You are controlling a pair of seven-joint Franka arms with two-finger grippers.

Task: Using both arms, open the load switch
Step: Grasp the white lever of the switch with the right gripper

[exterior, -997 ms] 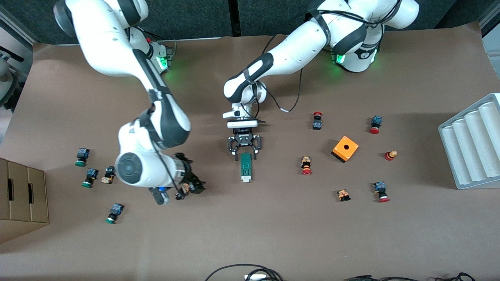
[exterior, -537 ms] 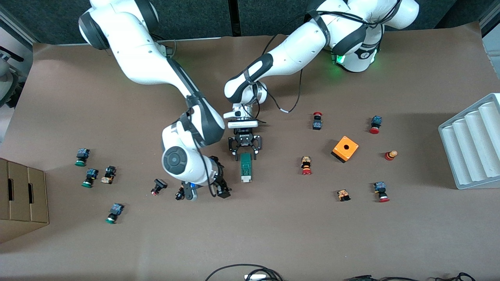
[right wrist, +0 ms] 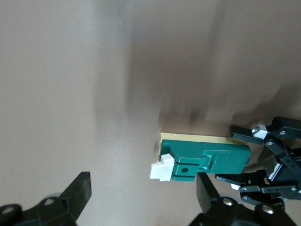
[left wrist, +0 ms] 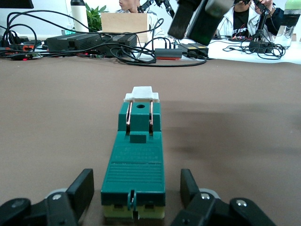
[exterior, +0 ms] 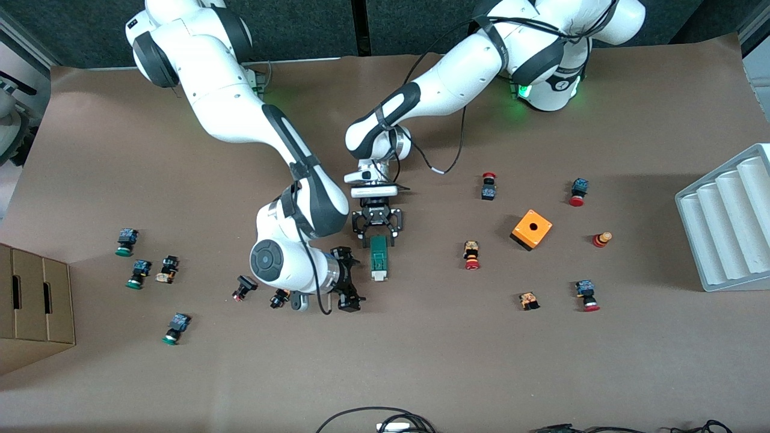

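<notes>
An orange cube (exterior: 532, 229) sits among scattered push-buttons (exterior: 472, 255).

Load switch (exterior: 378, 258) on table (exterior: 421, 361), between the left gripper's jaws.

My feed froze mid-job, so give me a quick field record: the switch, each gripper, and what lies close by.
switch: load switch flat on the table, white block end nearer the front camera
left gripper: left gripper at the switch's end farther from the camera, jaws open around it
right gripper: right gripper beside the switch's white end, toward the right arm's end of the table, jaws open, holding nothing
nearby: two small push-buttons by the right gripper; orange cube toward the left arm's end
</notes>
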